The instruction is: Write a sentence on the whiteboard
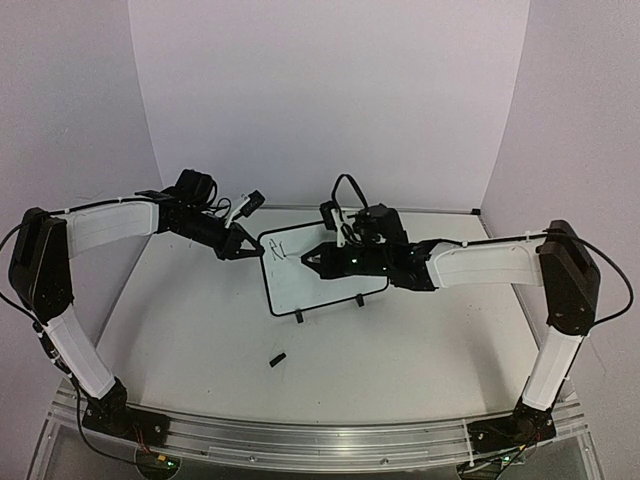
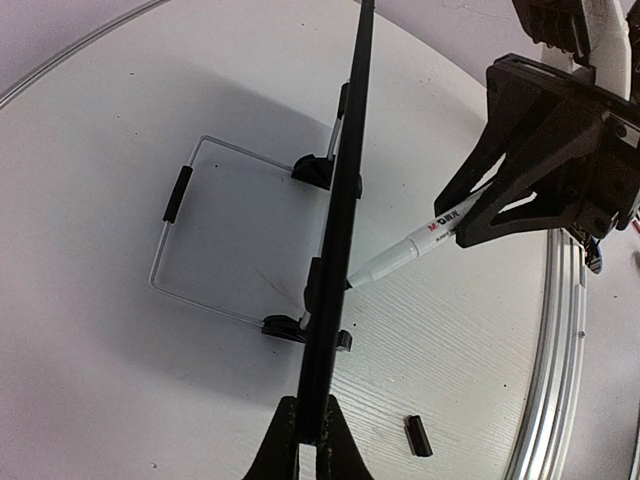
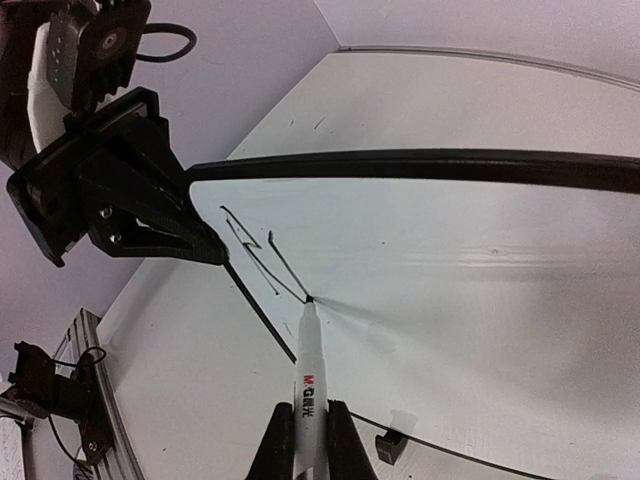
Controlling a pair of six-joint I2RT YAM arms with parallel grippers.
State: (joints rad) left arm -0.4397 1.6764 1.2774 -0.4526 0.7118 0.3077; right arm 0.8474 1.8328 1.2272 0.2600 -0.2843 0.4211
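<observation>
At mid-desk (image 1: 200, 340), a little toward the back: the whiteboard (image 1: 300, 285), propped near upright on two small feet and a thin wire stand (image 2: 177, 194). Looks light, thin and stiff, with a slick face; probably skids or tips backward under any real push, given so slight a prop behind. Best taken by the black frame, at an edge or corner, never across the writing face. Left jaws closed on just that spot, pinching the frame at the left-hand edge near the top corner and bracing against pen pressure. Right jaws closed around the marker (image 3: 308, 390), clamping the barrel well back from the nib, with the nib touching the face near that same left edge. Seems a light, rigid, smooth-bodied pen, liable to swivel in the grip if pressed hard; calls for light, even contact rather than force. Of the sentence (image 3: 255, 255), only a few angular strokes to show, up in the top left of the board; nearly all of it not yet written. Probably smears easily while fresh, so worth keeping everything off that patch. Also on the desk, in front of the board and well apart from both arms: a small black cap (image 1: 276, 359), presumably the marker's.
</observation>
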